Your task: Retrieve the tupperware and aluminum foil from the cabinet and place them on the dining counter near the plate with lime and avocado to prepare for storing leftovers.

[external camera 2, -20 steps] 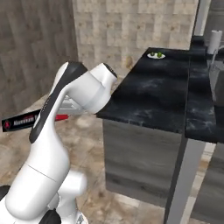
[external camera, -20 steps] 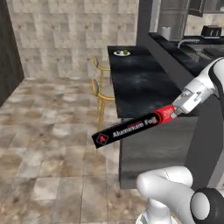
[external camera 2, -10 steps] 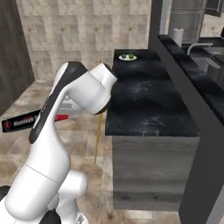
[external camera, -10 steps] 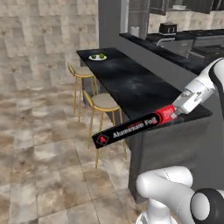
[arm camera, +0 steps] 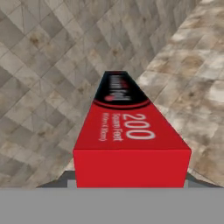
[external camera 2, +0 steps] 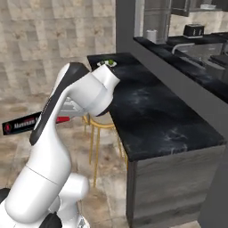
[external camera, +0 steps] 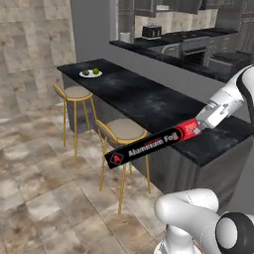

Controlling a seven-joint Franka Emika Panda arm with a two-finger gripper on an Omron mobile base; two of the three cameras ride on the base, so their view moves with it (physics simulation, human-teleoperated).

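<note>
The long thin black aluminum foil box with a red end (external camera: 151,145) is clenched at that red end in the claw (external camera: 198,128), jutting level past the near corner of the black white-veined marble dining tabletop (external camera: 149,101), over the floor. The white plate with lime and avocado (external camera: 91,73) sits at the far end, well apart. Judgement: carry the box level along the slab, clear of the yellow-legged stools (external camera: 119,134), and lower it flat beside the plate before releasing.

We hold our white arm bent out to the left, our gripper (external camera: 201,127) clamped on the red end of the aluminum foil (external camera: 149,145).
</note>
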